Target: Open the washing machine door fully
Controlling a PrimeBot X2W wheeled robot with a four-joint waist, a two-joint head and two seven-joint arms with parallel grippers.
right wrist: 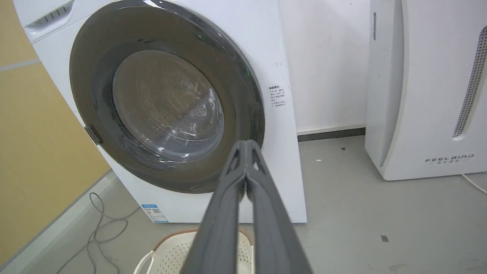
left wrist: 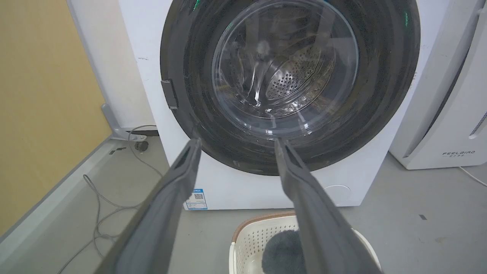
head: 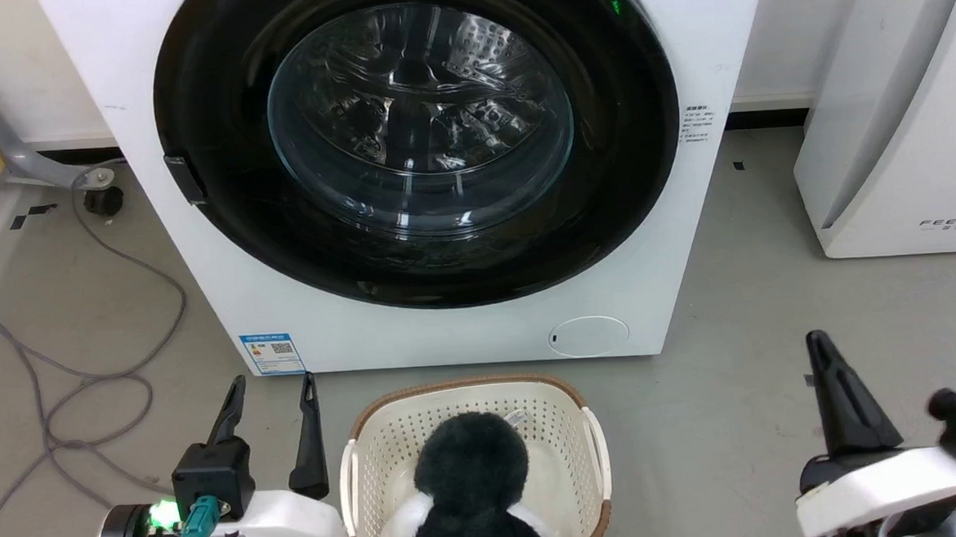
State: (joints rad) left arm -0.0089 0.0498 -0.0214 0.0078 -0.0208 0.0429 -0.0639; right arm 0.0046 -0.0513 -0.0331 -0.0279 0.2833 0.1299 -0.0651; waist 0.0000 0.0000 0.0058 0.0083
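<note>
Two hands of mine sit low, nearest to me. My left hand point(head: 273, 380) has its fingers spread wide and holds nothing. My right hand point(head: 815, 339) has its fingers pressed tight together, and it holds nothing too. Between them, on the floor, stands a white basket point(head: 595, 442) with a fluffy dark toy point(head: 470, 465) inside. Just behind the basket is the washing machine point(head: 449, 339). The washing machine door point(head: 418, 141), big, round and black, lies flat against its front, closed.

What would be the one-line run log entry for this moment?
washing machine door: closed | left pincer: open, empty | right pincer: shut, empty | contact: none
</note>
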